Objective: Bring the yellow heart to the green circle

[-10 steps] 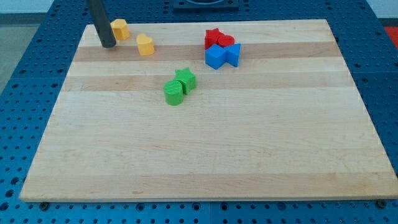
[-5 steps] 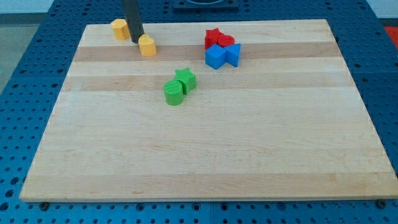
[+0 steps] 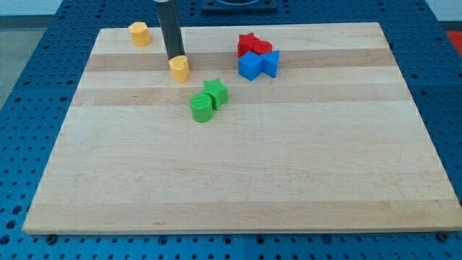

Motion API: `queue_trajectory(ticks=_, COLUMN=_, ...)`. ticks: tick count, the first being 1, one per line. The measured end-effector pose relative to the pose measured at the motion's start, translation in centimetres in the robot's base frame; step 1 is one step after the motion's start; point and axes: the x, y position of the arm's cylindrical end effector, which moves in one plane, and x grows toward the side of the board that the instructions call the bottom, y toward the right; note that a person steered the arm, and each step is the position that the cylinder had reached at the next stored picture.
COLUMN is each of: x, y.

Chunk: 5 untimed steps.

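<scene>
Camera view: my tip (image 3: pixel 175 58) touches the upper edge of the yellow heart (image 3: pixel 180 68), which lies on the wooden counter (image 3: pixel 238 173) just up and left of the green circle (image 3: pixel 202 107) and the green star (image 3: pixel 216 92) touching it. The arm ends in a plain rod with no hand, so nothing is grasped. A second yellow block (image 3: pixel 139 33) sits near the top left; a red star (image 3: pixel 248 42), a second red block (image 3: pixel 263 48) and two blue blocks (image 3: pixel 258 64) cluster at the upper right, and no legible writing appears.

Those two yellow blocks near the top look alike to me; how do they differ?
The yellow heart sits right under my tip, close to the green circle. The other yellow block sits alone near the board's top left corner, away from my tip and looks more faceted. Both share the colour and similar size.
</scene>
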Motion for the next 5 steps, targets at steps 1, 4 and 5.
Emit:
queue_trajectory(ticks=1, x=1.5, y=0.0)
queue_trajectory(ticks=4, x=6.9, y=0.0)
queue_trajectory(ticks=5, x=6.0, y=0.0)
